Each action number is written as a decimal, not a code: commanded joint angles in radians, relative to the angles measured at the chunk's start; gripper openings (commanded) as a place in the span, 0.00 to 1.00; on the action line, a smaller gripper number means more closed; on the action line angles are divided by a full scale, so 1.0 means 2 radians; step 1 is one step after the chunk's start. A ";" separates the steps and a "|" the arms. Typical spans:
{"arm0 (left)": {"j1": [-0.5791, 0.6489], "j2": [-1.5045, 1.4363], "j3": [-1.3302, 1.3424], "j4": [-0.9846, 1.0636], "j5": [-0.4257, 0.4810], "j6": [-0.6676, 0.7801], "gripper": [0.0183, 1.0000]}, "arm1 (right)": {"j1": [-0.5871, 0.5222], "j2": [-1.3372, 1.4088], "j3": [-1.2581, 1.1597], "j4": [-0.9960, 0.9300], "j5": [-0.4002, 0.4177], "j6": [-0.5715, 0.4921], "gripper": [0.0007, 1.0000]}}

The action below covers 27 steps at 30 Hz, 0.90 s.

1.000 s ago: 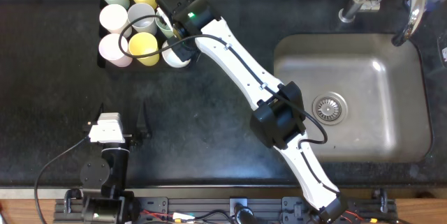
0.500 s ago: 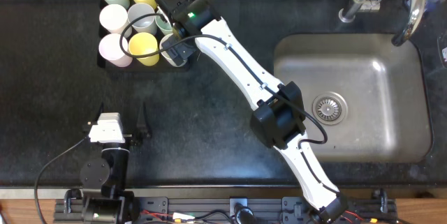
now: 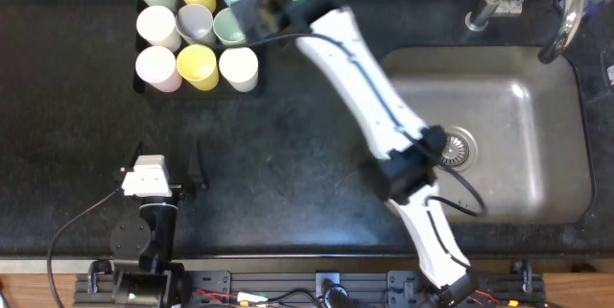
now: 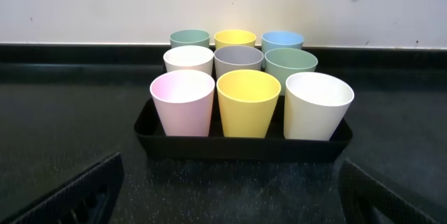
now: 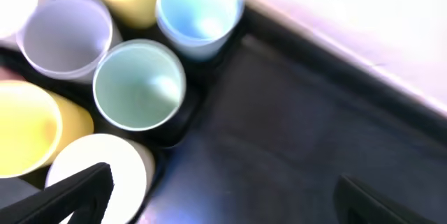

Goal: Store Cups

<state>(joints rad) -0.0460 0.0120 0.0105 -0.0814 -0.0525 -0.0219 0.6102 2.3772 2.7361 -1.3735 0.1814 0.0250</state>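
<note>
Nine cups (image 3: 197, 26) stand in the tray (image 4: 237, 147), upper left of the desk (image 3: 288, 154). The right hand (image 5: 223, 199) and left hand (image 4: 230, 189) gape wide, empty. The cups look light, stiff, slick; pinch one wall at the rim.

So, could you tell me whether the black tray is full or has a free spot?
Full: the tray holds nine cups in three rows of three, with no free spot.

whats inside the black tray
Nine upright cups in three rows of three, with a pink cup, a yellow cup and a white cup nearest the arms' bases. They cover the floor of the black tray, so it cannot be seen.
</note>
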 commanded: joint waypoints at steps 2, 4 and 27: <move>-0.001 -0.005 -0.001 0.000 0.003 0.009 1.00 | -0.088 -0.118 0.019 -0.062 -0.059 0.034 1.00; -0.001 -0.005 -0.001 0.000 0.003 0.009 1.00 | -0.128 -0.155 -0.017 -0.064 -0.056 0.040 1.00; -0.001 -0.005 -0.001 0.000 0.003 0.009 1.00 | -0.181 -0.770 -1.165 0.931 0.144 -0.048 1.00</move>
<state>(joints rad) -0.0460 0.0109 0.0105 -0.0818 -0.0521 -0.0216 0.2493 0.9226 0.5343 0.3546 0.4091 0.0532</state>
